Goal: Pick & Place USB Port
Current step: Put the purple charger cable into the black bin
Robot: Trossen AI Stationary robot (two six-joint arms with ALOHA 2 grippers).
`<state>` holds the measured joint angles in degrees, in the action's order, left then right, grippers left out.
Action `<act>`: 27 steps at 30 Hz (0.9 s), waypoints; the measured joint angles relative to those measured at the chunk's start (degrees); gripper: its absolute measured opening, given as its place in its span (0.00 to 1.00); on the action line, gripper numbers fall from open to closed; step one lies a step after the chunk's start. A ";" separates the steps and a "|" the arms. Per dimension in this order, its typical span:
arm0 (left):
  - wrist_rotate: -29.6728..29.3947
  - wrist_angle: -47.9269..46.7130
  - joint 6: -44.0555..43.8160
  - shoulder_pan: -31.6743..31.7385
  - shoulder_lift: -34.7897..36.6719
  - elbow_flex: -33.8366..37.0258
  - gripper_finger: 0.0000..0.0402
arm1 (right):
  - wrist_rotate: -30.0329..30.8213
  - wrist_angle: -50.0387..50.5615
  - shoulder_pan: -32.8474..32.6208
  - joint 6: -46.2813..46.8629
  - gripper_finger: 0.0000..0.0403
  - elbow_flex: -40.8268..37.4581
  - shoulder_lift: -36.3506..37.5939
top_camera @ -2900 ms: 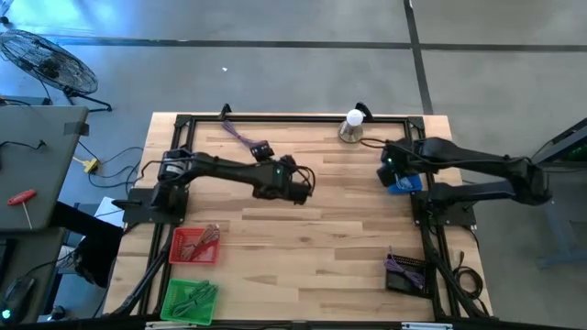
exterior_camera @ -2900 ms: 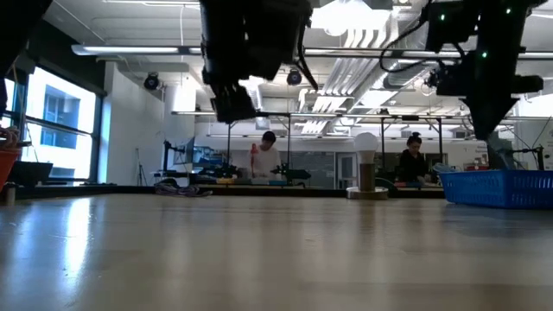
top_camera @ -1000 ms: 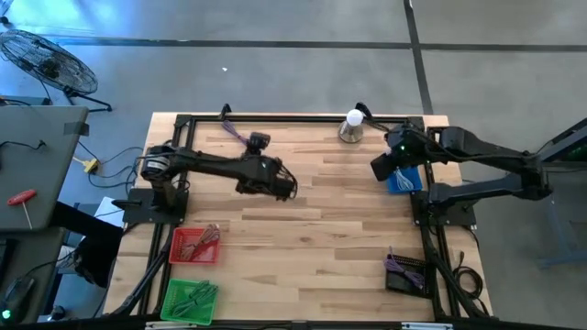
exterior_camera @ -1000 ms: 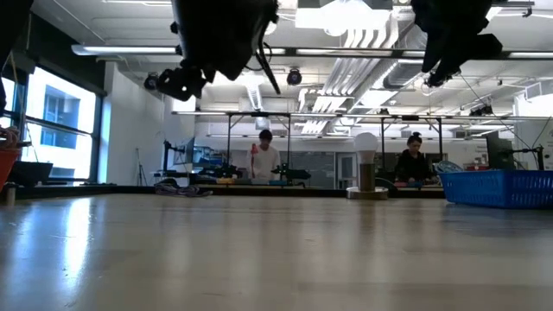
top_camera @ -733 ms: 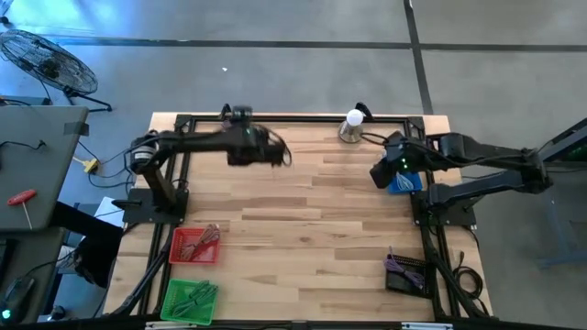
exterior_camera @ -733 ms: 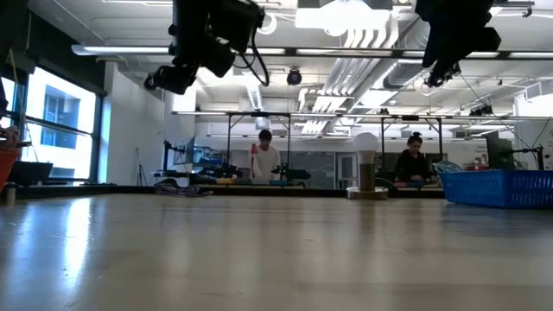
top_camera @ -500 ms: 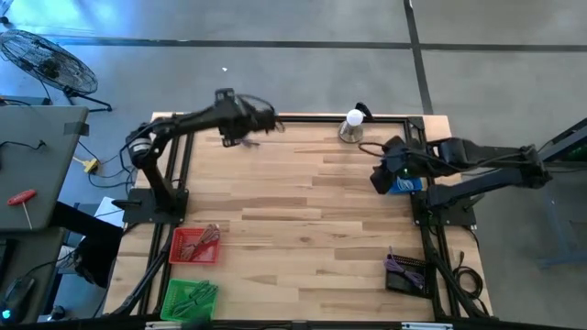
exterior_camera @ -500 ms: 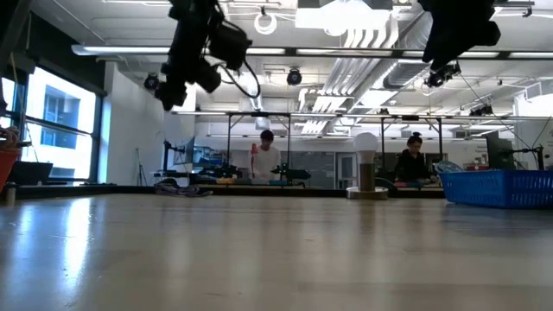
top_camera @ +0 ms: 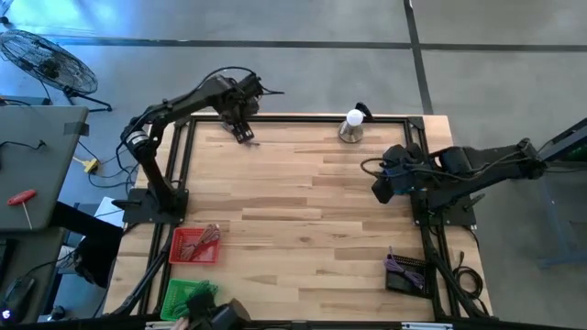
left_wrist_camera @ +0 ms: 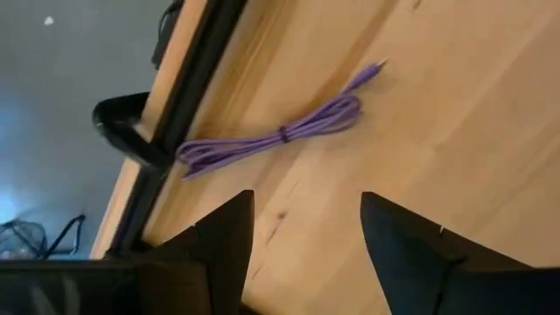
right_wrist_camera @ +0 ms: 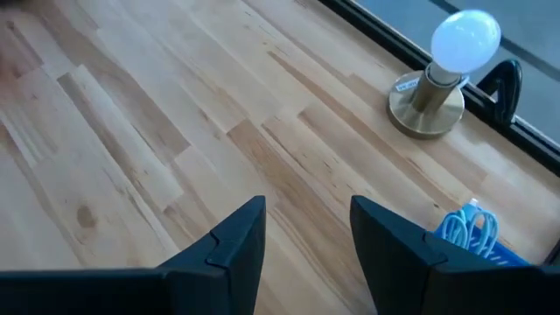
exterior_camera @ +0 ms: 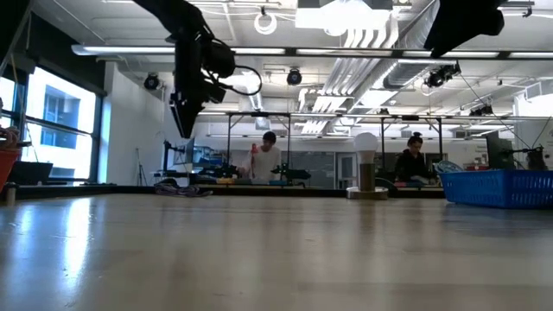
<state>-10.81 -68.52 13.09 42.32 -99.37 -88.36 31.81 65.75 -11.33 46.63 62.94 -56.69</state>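
Here the left pincer (left_wrist_camera: 302,254), fingers apart, hovers seemingly above the purple cable (left_wrist_camera: 271,140).

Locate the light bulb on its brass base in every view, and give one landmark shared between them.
High view: light bulb at the table's far edge, right of centre.
Low view: light bulb, right of centre, far end.
Left wrist view: not in it.
Right wrist view: light bulb, upper right.
Shared landmark: blue basket, beside it.
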 joint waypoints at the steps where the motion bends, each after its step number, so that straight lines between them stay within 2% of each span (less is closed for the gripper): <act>1: -0.48 -0.02 0.34 0.23 0.00 0.07 0.50 | 0.48 -0.02 -0.52 0.02 0.40 0.00 -0.02; 6: -2.82 0.96 10.08 0.05 0.00 3.11 0.50 | 1.70 -0.02 -2.36 1.35 0.40 -0.02 -0.02; 15: -0.66 3.63 27.50 0.05 -0.01 12.62 0.50 | 1.72 -0.02 -4.93 6.03 0.40 -0.02 -0.02; 22: -0.43 10.50 31.40 0.07 0.00 14.34 0.50 | 3.80 -0.63 -5.77 7.39 0.40 -0.04 -0.04; 27: 3.12 15.87 32.14 0.12 0.00 14.34 0.50 | 4.93 -1.30 -5.77 7.45 0.40 -0.07 -0.04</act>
<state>-7.69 -52.65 45.23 42.44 -99.37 -74.02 36.74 64.45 -17.10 54.08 62.87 -56.73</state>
